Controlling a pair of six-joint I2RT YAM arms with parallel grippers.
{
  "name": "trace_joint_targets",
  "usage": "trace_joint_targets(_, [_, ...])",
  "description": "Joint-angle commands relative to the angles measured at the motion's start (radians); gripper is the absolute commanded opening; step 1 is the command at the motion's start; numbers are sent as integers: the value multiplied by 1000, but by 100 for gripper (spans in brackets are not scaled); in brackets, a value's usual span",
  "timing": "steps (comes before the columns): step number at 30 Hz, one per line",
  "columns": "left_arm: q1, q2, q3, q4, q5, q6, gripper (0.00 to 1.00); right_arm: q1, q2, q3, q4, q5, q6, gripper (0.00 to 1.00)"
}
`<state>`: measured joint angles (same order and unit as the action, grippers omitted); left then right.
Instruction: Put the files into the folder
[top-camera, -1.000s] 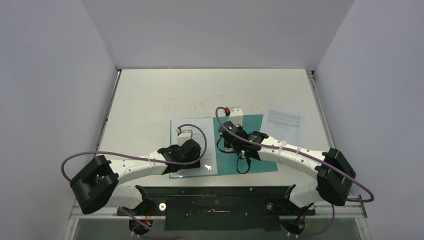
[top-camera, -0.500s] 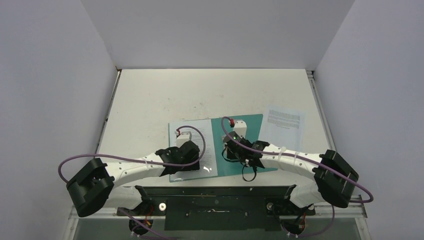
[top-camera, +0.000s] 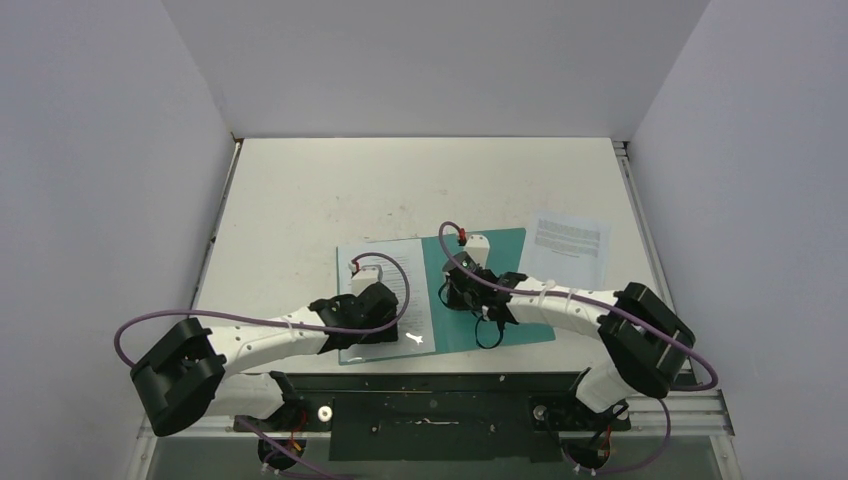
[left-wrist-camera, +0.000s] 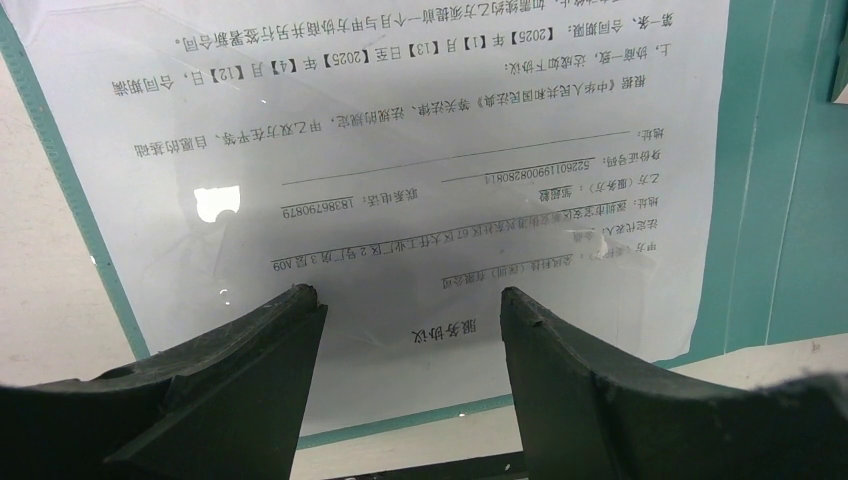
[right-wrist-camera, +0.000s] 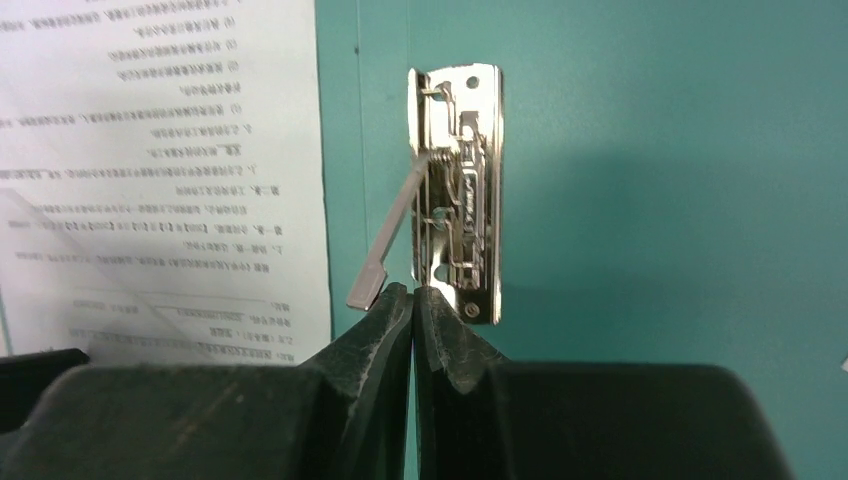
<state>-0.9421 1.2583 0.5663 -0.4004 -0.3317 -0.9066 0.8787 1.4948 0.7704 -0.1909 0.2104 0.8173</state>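
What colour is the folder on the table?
The folder is teal green, clearest in the right wrist view.

We see a white table (top-camera: 330, 190), scuffed w/ faint marks; grey walls (top-camera: 90, 150) on left, right & far sides; black rail (top-camera: 430, 400) along near edge.

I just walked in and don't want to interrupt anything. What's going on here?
Two robot arms are filing papers into a teal folder that lies open on the table. A printed sheet already lies on its left half, and the left claw is open over it, gripping nothing. The right claw is shut, tips at the near end of the metal clip, beside its raised lever. A second sheet lies on the table right of the folder, not yet filed.
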Motion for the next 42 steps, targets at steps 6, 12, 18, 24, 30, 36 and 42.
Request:
trace_joint_targets(6, [-7, 0, -42, -108, 48, -17, 64, -55, 60, 125, 78, -22, -15, 5])
trace_joint_targets(12, [-7, -4, -43, -110, 48, -17, 64, -109, 129, 188, 88, -36, -38, 5])
trace_joint_targets(18, [-7, -21, -49, -118, 45, -18, 64, -161, 197, 232, 112, -77, -58, 5])
trace_joint_targets(24, [-7, -33, -49, -126, 43, -19, 64, -180, 208, 265, 119, -103, -80, 5])
trace_joint_targets(30, [-6, -42, -40, -131, 39, -16, 64, -189, 144, 273, 76, -74, -110, 5])
trace_joint_targets(36, [-7, -72, -23, -168, 22, -10, 64, -207, 29, 247, -6, 3, -149, 14])
trace_joint_targets(42, [-7, -148, 29, -212, 17, 0, 64, -244, -111, 187, -93, 87, -186, 33])
